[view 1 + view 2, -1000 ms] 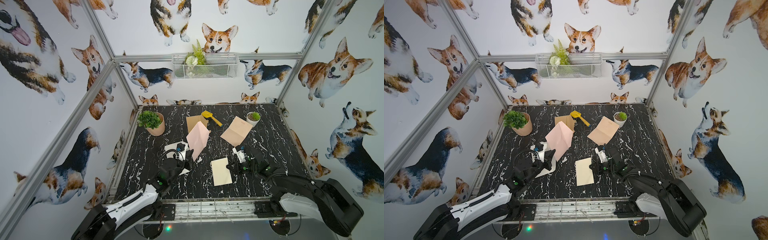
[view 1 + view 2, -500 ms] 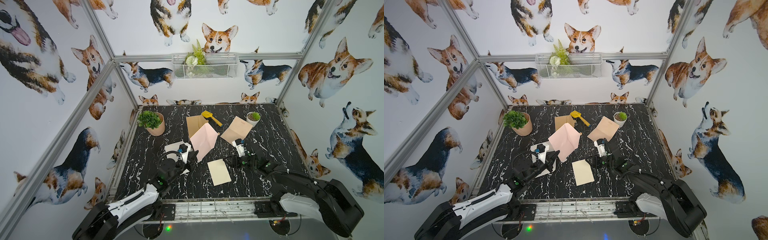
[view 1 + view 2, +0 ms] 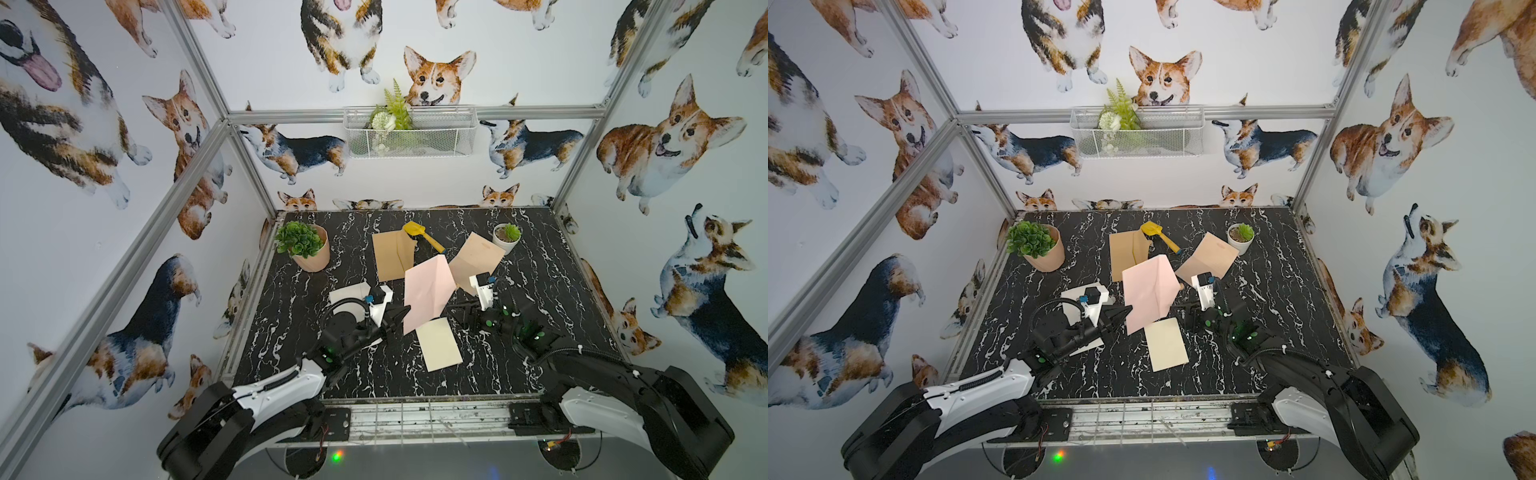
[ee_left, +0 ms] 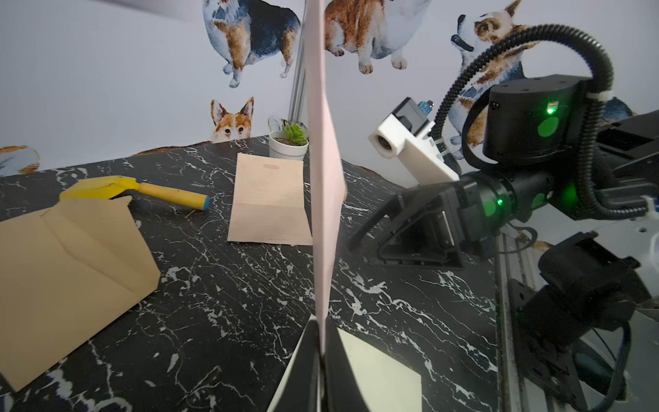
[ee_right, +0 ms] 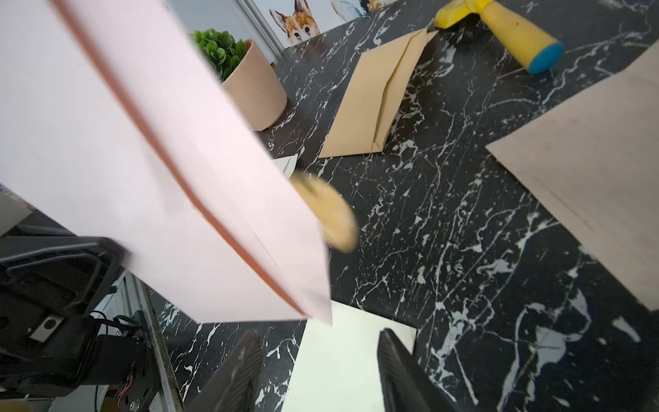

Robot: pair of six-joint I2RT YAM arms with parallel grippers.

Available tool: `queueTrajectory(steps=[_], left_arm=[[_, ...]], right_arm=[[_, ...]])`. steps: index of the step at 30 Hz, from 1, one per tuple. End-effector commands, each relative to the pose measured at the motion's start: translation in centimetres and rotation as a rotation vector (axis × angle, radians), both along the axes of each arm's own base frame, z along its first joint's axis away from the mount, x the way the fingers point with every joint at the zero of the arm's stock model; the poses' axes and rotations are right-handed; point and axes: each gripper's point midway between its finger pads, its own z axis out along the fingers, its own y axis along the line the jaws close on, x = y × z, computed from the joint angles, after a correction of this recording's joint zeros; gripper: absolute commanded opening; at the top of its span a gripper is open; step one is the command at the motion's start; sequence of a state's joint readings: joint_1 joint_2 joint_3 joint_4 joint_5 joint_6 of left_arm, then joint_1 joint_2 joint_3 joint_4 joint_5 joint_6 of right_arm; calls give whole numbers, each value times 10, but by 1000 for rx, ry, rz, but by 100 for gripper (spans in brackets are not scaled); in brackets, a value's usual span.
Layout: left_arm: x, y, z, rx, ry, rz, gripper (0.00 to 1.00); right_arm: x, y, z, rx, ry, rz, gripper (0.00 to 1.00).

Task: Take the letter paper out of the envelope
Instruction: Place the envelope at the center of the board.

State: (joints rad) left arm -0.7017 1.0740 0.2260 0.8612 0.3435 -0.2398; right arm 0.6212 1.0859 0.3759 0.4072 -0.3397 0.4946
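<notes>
My left gripper (image 3: 405,311) (image 4: 321,321) is shut on the lower corner of the pink envelope (image 3: 428,295) (image 3: 1148,291), which it holds up off the table, standing nearly on edge. A round gold seal (image 5: 328,214) shows on the envelope's flap side. The cream letter paper (image 3: 439,344) (image 3: 1166,344) lies flat on the black marble table (image 3: 540,266), outside the envelope and just below its lower edge. My right gripper (image 3: 463,318) (image 5: 317,335) is open with nothing between its fingers, beside and slightly over the paper's far right corner.
A brown envelope (image 3: 392,255) and a tan sheet (image 3: 476,257) lie behind the pink one, with a yellow scoop (image 3: 422,235) between them. A large potted plant (image 3: 307,247) stands at back left, a small white pot (image 3: 507,237) at back right. White paper (image 3: 349,293) lies under my left arm.
My right gripper has opened and let go of the letter paper, which now lies on the table. The pink envelope has swung rightward in my left gripper.
</notes>
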Motion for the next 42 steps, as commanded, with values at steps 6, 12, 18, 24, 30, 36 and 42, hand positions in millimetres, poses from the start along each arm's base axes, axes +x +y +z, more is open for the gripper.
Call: queueTrajectory(steps=[6, 12, 18, 24, 30, 36, 42], left_arm=[[-10, -13, 19, -81, -15, -103, 9], [-10, -11, 19, -76, -18, -93, 8], [-9, -13, 17, -68, -9, -100, 0], [-6, -7, 17, -73, -14, -54, 0], [-2, 7, 21, -64, -50, 26, 0], [-1, 12, 22, -62, -60, 53, 0], [-2, 10, 21, -70, -53, 42, 0]], right_arm=[[14, 2, 28, 25, -136, -21, 56], [11, 2, 18, 35, -106, -21, 56], [8, -2, 13, 41, -102, -32, 56], [5, -7, 14, 32, -104, -43, 57], [-3, -13, -4, 41, -62, -58, 57], [-8, -17, -11, 69, -38, -73, 56], [-6, -12, -5, 110, -44, -68, 56]])
